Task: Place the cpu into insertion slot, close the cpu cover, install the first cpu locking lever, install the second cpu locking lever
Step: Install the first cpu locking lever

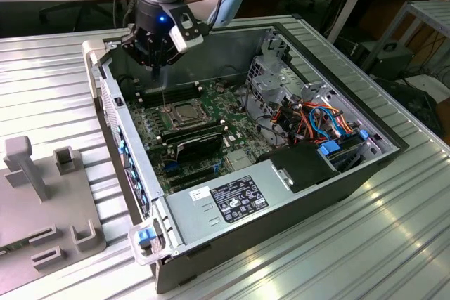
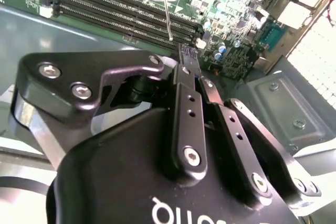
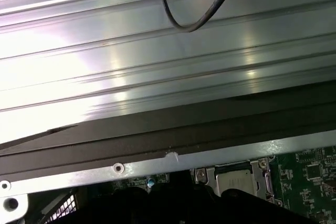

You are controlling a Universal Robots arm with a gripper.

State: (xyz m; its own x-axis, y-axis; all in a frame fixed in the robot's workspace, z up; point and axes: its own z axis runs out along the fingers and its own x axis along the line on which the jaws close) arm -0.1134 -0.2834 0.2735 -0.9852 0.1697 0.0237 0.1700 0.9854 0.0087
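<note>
In the exterior view the cpu [image 1: 184,112] lies flat in the insertion slot [image 1: 171,120] on the green motherboard, its silver top showing. The cpu cover [image 1: 196,118] lies down around it as a silver frame. The first wrist view also shows the cpu [image 3: 234,180] with the cpu cover [image 3: 262,181] round it. A thin metal locking lever [image 1: 163,95] stands up from the socket's side. My gripper [image 1: 156,67] hangs just above the lever's top end. In the second wrist view the gripper [image 2: 188,53] is shut, its tip right beside the lever [image 2: 168,18]; I cannot tell if they touch.
The open computer case [image 1: 211,237] lies on a ribbed aluminium table [image 1: 394,244]. Black memory slots [image 2: 121,14] run beside the socket. The case wall [image 1: 119,138] rises close behind the gripper. A drive cage with coloured cables [image 1: 316,121] fills the exterior view's right. A grey fixture [image 1: 42,201] stands at the exterior view's left.
</note>
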